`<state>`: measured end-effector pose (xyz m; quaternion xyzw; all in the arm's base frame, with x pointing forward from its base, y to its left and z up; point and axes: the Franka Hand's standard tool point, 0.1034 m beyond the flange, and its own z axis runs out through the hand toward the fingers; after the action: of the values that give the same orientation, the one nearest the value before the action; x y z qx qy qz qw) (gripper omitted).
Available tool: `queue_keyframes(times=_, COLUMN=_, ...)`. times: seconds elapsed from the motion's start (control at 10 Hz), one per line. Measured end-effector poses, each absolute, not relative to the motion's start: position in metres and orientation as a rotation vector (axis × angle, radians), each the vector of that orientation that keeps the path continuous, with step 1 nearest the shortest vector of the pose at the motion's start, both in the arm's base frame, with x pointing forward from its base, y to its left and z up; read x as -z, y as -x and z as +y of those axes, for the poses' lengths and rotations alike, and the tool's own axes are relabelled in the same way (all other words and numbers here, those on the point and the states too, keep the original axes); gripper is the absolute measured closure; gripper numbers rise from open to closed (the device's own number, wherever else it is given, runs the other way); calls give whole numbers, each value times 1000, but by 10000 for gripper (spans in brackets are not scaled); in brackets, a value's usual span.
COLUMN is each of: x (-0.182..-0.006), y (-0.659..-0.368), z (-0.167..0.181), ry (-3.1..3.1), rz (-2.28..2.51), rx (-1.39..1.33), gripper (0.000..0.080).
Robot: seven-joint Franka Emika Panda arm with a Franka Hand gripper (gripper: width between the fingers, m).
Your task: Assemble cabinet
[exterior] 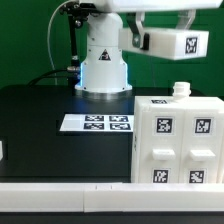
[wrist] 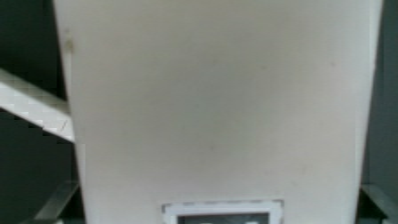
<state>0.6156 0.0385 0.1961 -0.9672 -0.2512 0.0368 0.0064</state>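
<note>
White tagged cabinet (exterior: 176, 140); matching part (exterior: 172, 42) aloft

Arm (exterior: 130, 10) raised high; tool (exterior: 143, 40) pointing down, clamped on white block (exterior: 178, 43), held aloft.

The cabinet (exterior: 178, 140) runs off the exterior view's right edge, and the wrist view's panel (wrist: 196, 100) is blurred.

Robotics lab, black table (exterior: 40, 110), green backdrop (exterior: 25, 40), tagged marker board (exterior: 97, 123), white robot base (exterior: 103, 65)
</note>
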Motion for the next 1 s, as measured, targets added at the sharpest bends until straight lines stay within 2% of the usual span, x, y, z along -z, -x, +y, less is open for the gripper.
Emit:
queue_keyframes(times=0.2, x=-196, y=-636, z=49, ry=3051, rz=-746, rx=-90, gripper=255)
queue_keyframes(times=0.8, x=-172, y=-634, z=68, ry=3059, rz=-704, rx=-97, gripper=255)
queue_keyframes(times=1.0, x=-169, y=-635, z=68, ry=3060, rz=-704, rx=-97, gripper=255)
